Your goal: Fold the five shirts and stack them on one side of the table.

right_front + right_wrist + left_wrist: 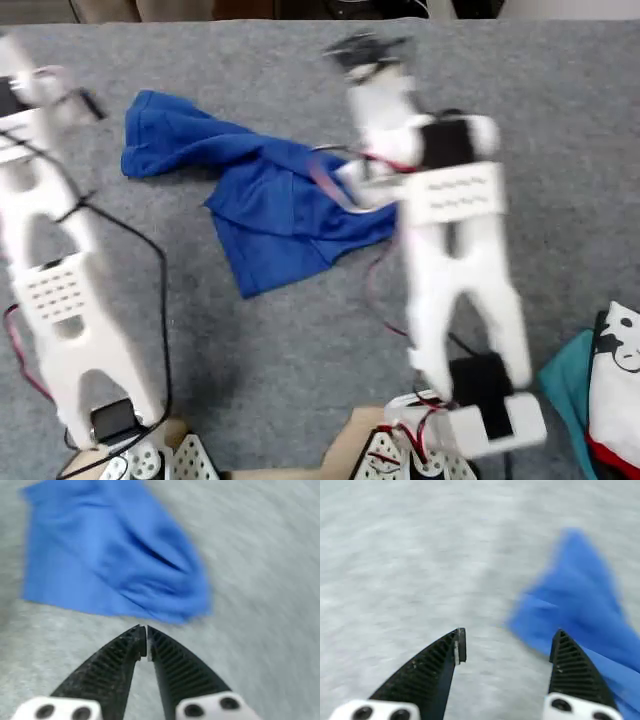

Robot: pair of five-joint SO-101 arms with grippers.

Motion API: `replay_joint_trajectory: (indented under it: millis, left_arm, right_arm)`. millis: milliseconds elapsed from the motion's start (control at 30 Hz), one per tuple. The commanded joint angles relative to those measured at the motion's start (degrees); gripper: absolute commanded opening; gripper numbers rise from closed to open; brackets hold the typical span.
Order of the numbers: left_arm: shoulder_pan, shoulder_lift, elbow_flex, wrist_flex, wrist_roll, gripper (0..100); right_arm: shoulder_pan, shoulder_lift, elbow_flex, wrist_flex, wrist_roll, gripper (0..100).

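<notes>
Left gripper (510, 644): jaws spread wide, empty, over bare table (250, 380), apart from the left end of the blue shirt (270, 200). The shirt lies crumpled, long axis far-left to near-right. Right gripper (146, 642): jaws closed, empty, just beside the shirt's edge, likely nearer. Other garments (610, 390) lie at the table's right edge.

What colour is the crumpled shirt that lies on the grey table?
The shirt is plain blue, with no pattern. The high view shows it best.

Bare grey table (250, 340) lay open from 5 to 8 o'clock of the blue shirt (270, 200). The right arm (460, 195) blocked its 3 o'clock side, and piled shirts (615, 400) crowded the table's 4 o'clock edge.
</notes>
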Motion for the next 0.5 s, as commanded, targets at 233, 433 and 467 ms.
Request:
replay_joint_trajectory:
  millis: [233, 433, 467]
  left_arm:
    - [-9.93, -2.33, 17.32, 0.62, -0.53, 28]
    - [-9.32, 1.54, 22.51, -1.23, -0.26, 28]
    - [-9.32, 2.68, 22.24, -1.85, -0.26, 28]
  right_arm:
    - [-18.68, 16.22, -6.64, -8.09, 0.00, 17.5]
    - [-24.48, 26.42, -16.13, -8.62, 0.44, 17.5]
    - [-24.84, 28.70, -17.45, -9.76, 0.44, 17.5]
